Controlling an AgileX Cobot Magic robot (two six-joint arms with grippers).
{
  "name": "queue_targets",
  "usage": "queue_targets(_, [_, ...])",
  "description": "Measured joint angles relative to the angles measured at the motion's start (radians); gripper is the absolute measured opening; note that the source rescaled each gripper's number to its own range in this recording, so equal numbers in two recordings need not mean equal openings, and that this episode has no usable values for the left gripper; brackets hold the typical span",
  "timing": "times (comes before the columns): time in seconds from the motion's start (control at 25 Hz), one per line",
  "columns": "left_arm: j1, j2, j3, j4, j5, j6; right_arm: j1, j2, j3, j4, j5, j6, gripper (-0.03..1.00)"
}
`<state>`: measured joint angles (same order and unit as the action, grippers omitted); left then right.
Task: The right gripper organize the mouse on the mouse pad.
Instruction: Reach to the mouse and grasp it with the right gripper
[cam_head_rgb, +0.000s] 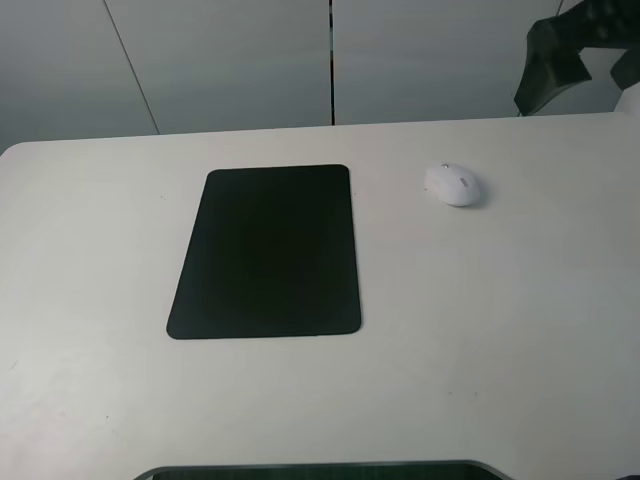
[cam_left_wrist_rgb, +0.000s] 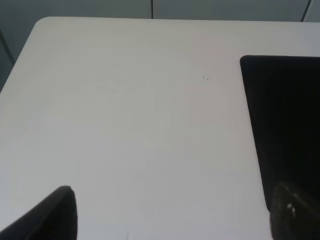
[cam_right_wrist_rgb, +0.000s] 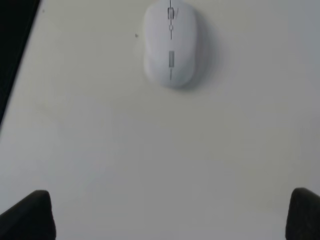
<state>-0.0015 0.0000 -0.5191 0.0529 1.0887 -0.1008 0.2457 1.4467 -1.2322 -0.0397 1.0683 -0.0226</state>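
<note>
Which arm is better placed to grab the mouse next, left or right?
Right. The mouse lies right of the mouse pad, directly ahead of the open right tool. The left tool faces the pad's opposite side, mouse out of its view.

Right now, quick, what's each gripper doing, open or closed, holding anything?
Left gripper: open, fingers spread wide, holding nothing.
Right gripper: open, empty; the mouse lies ahead of it, apart.
</note>
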Motion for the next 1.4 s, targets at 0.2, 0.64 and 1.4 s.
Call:
queue_targets(0.2, [0.000,0.000,0.000,0.000,0.000,0.000,0.002,0.143,-0.098,0.000,0.004,0.010,1.00])
queue_targets(0.64, [0.000,0.000,0.000,0.000,0.000,0.000,0.021,0.394,-0.187,-0.010,-0.019,0.007,1.00])
queue_targets(1.4, [0.000,0.000,0.000,0.000,0.000,0.000,0.021,0.707,-0.416,-0.032,-0.001,-0.042,1.00])
